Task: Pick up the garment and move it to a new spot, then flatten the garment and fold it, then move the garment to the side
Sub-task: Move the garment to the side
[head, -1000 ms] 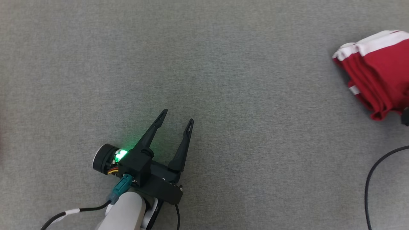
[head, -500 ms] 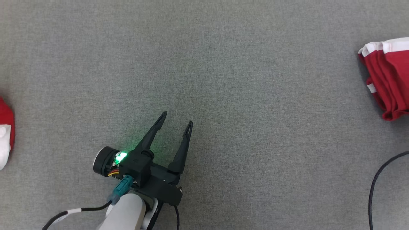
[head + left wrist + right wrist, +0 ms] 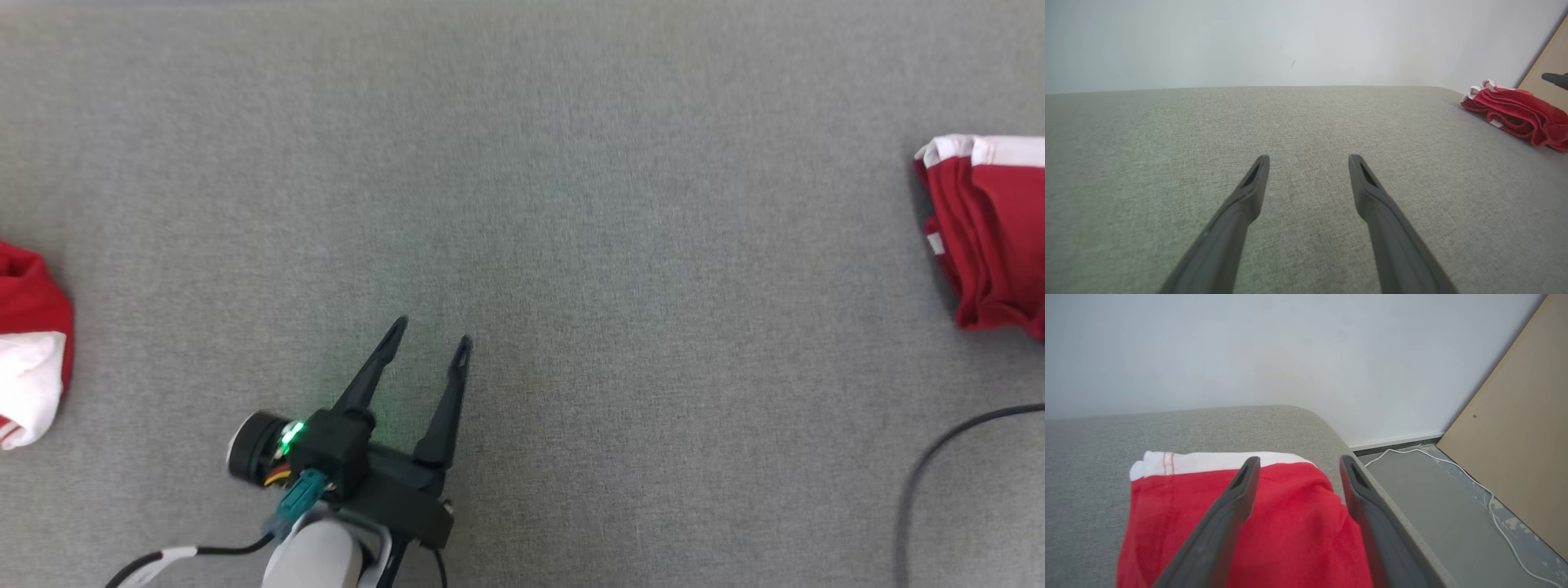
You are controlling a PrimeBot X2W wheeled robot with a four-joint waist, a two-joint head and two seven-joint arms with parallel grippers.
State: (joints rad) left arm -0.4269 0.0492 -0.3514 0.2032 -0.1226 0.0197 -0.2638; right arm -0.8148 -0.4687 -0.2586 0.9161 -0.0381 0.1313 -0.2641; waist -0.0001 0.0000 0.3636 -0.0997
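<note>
Head view: you look down on a grey woven surface (image 3: pixel 571 204) running edge to edge. Right wrist view gives you the room: pale wall (image 3: pixel 1249 347) beyond the surface's rounded corner, grey floor (image 3: pixel 1412 490) to the right of the right claw (image 3: pixel 1299 459), a white cable (image 3: pixel 1490 498) trailing across it, a tan board (image 3: pixel 1515 437) standing past that. Folded garment (image 3: pixel 996 237), red with a white band, lies on the surface just beneath and ahead of the right claw; its fingers stand wide apart over the cloth, nothing pinched between them. Left claw (image 3: pixel 431 332) hangs low over bare fabric, fingers wide, empty, aimed at the wall; garment well off to its right. Another red and white cloth (image 3: pixel 28 343) sits far to its left, a black cable (image 3: pixel 922 474) well to its right.
</note>
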